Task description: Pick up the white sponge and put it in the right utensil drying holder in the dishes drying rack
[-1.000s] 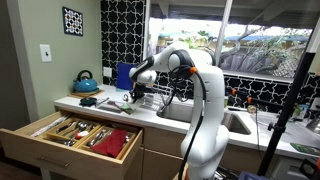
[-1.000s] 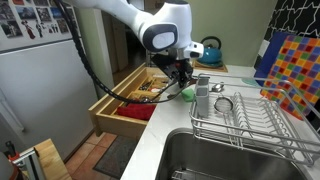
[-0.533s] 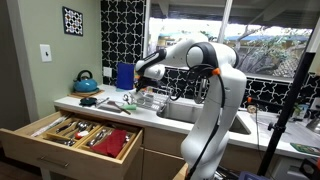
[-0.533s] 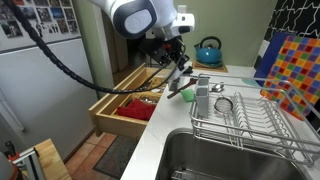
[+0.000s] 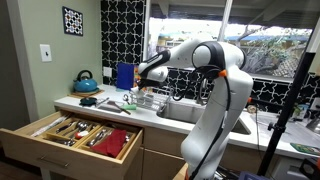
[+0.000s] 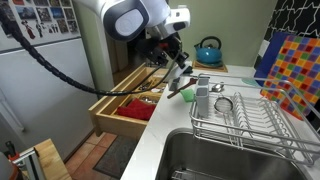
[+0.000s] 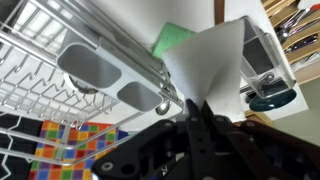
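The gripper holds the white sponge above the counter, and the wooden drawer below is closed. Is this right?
Not fully. The drawer is open, pulled out with cutlery showing, as both exterior views show. The gripper does hold the white sponge above the counter.

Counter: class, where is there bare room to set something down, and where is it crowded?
Bare: the white counter strip between the open drawer and the sink. Crowded: the corner by the blue kettle, where the gripper holds the white sponge near the dishes drying rack.
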### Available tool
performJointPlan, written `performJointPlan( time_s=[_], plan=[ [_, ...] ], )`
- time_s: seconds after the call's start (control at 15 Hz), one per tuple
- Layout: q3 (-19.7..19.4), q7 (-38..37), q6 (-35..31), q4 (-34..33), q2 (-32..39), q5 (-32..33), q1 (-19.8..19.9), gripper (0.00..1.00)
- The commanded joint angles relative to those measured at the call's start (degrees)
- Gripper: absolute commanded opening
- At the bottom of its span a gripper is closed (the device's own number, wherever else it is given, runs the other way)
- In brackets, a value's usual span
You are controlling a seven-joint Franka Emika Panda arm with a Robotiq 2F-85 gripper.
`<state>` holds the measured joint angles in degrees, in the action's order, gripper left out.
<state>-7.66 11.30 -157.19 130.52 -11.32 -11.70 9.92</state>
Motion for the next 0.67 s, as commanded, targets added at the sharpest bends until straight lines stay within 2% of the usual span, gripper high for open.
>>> performJointPlan(
  time_s=[0.0, 0.07, 0.13, 0.33, 0.6],
  plan=[
    [-0.7, -1.6, -9.7, 1.4, 0.7, 7.2, 0.7, 0.04],
    [-0.9, -2.2, -12.1, 1.5, 1.2, 9.4, 1.4, 0.04],
    [0.8, -3.5, -16.0, 1.9, 2.1, 13.1, 4.5, 0.04],
    [2.9, -10.8, -22.2, 1.7, 4.4, 26.6, 13.1, 0.04],
    [5.3, -20.8, -23.3, 0.5, 4.8, 41.8, 23.0, 0.04]
  ],
)
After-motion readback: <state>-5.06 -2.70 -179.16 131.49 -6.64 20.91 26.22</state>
